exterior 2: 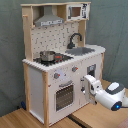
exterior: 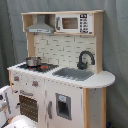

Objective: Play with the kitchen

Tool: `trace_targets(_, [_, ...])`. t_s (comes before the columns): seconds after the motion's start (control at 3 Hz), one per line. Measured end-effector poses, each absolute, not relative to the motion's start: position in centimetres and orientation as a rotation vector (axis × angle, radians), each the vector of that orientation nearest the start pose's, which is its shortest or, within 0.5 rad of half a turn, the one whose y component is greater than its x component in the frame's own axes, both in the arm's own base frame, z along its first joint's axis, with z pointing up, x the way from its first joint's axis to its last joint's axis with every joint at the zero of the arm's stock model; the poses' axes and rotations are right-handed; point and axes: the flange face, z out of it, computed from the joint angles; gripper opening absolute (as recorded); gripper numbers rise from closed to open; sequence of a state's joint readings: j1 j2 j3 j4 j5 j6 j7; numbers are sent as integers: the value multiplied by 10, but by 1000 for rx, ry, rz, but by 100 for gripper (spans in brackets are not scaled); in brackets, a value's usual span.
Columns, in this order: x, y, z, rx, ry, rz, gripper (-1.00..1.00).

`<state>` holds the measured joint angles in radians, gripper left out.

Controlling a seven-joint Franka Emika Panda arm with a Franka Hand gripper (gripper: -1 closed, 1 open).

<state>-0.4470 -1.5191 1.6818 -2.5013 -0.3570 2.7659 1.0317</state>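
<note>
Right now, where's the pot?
In both exterior views, the pot sits on the kitchen's black hob, opposite the sink and faucet.

In the first exterior view, the bottom of the tall white and light-wood toy kitchen (exterior: 65,95) runs off the lower edge, so its feet and the floor cannot be seen. The white robot arm (exterior: 6,107) shows only in the lower left corner, cut off by the edge, and its end effector is only partly in sight there.

In the second exterior view, the end effector (exterior 2: 91,84) sits right in front of the kitchen's lower right door and hides part of it. Whether its tips touch the door cannot be told. The arm runs off the right edge. The small silver pot (exterior 2: 47,55) on the black hob is too blurry to see inside.
</note>
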Motion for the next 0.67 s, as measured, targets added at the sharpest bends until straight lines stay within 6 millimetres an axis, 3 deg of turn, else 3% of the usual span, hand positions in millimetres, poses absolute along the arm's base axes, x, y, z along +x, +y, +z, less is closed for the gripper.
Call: trace_targets(0.67, [254,407,251,1625,593,1601,-100])
